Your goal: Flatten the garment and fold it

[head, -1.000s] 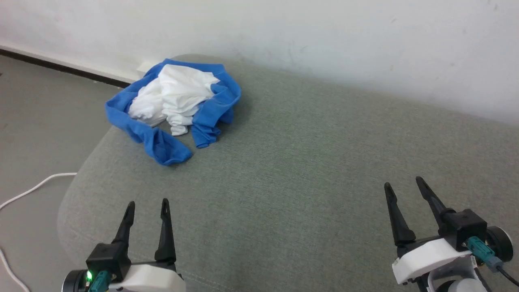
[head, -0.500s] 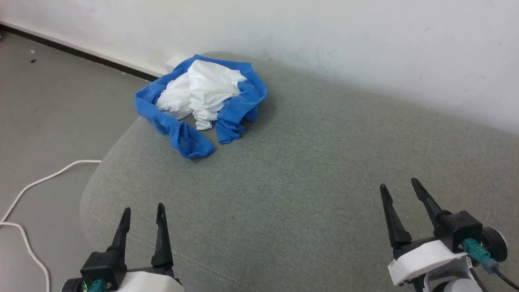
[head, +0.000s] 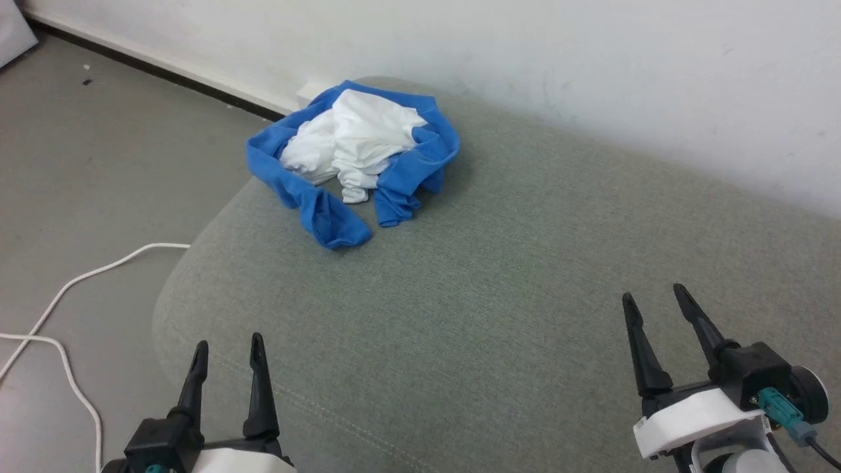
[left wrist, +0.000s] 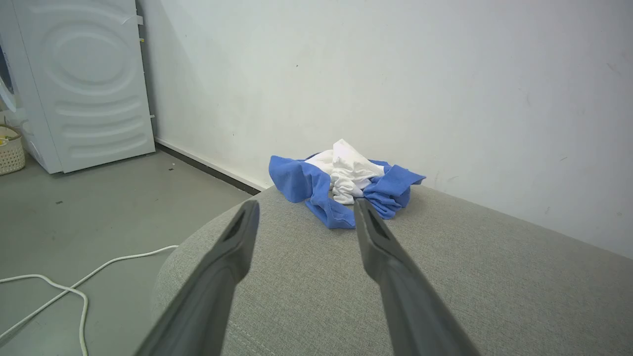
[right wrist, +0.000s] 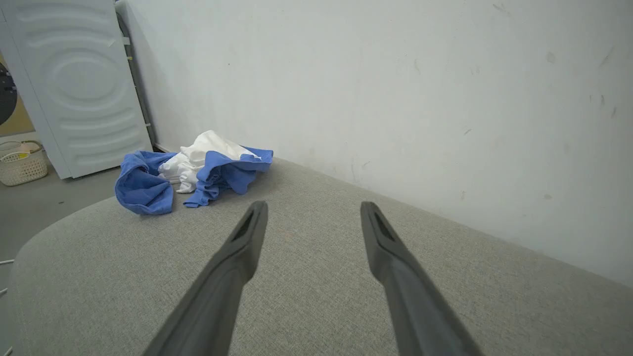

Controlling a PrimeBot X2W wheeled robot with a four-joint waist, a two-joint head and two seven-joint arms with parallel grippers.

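The garment (head: 358, 154) lies crumpled in a heap at the far left corner of the grey cushion (head: 512, 282), white cloth bunched in the middle with blue sleeves wrapped around it. The left wrist view has the garment (left wrist: 346, 185) straight ahead, beyond the fingertips; the right wrist view has the garment (right wrist: 190, 170) ahead and to the left. My left gripper (head: 227, 345) hovers open over the cushion's near left edge, well short of the heap. My right gripper (head: 652, 294) is open at the near right, far from the cloth. Both hold nothing.
A white wall rises right behind the cushion. Grey floor lies to the left, with a white cable (head: 72, 289) curling across it. A white appliance (left wrist: 84, 84) and a woven basket (left wrist: 11, 155) stand further left along the wall.
The head camera has swung left, so the garment and cushion now sit further right in the picture. The garment itself has not moved. Both grippers stay open.
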